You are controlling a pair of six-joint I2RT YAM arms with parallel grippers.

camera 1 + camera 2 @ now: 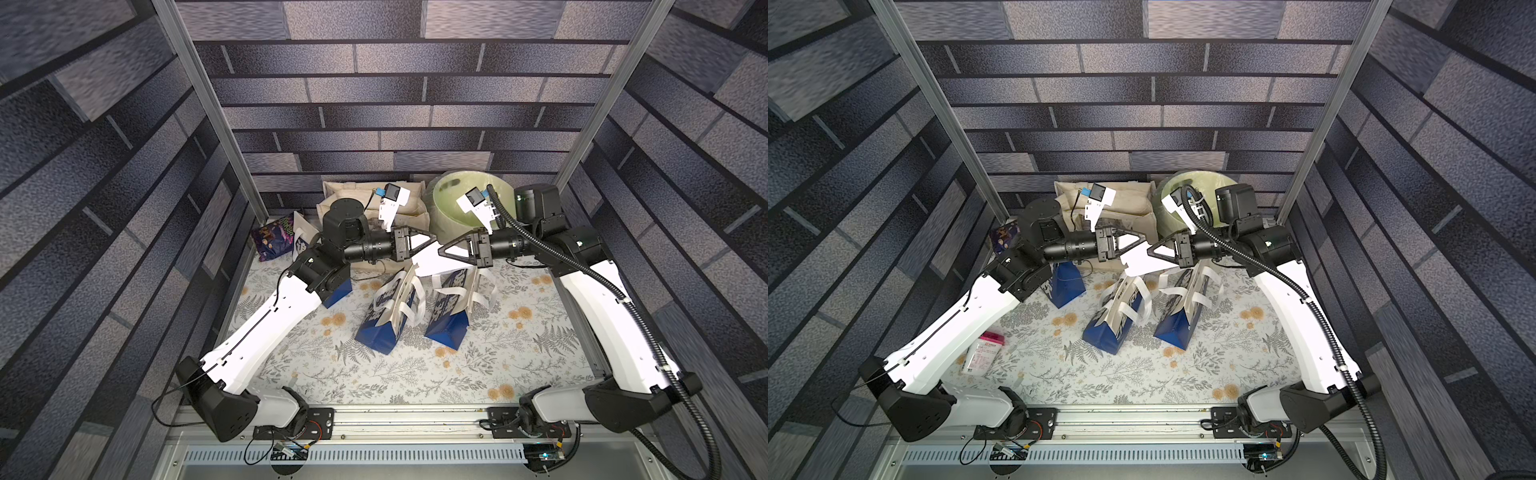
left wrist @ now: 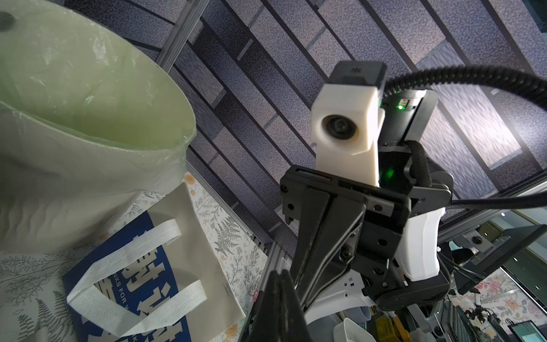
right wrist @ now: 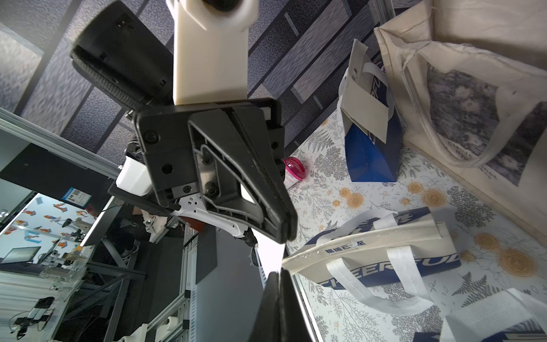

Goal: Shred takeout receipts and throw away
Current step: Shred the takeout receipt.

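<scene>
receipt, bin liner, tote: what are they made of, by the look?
receipt: likely thin matte paper; a plain white, flimsy sheet.
bin liner: thin green plastic film; translucent, glossy, crinkled.
tote: probably cotton canvas; beige, matte, with stitched seams.

Right pincer [image 2: 306, 281], jaws together, looms close; paper bag [image 2: 142, 275] lies beside the green-lined bin [image 2: 88, 177].
</scene>
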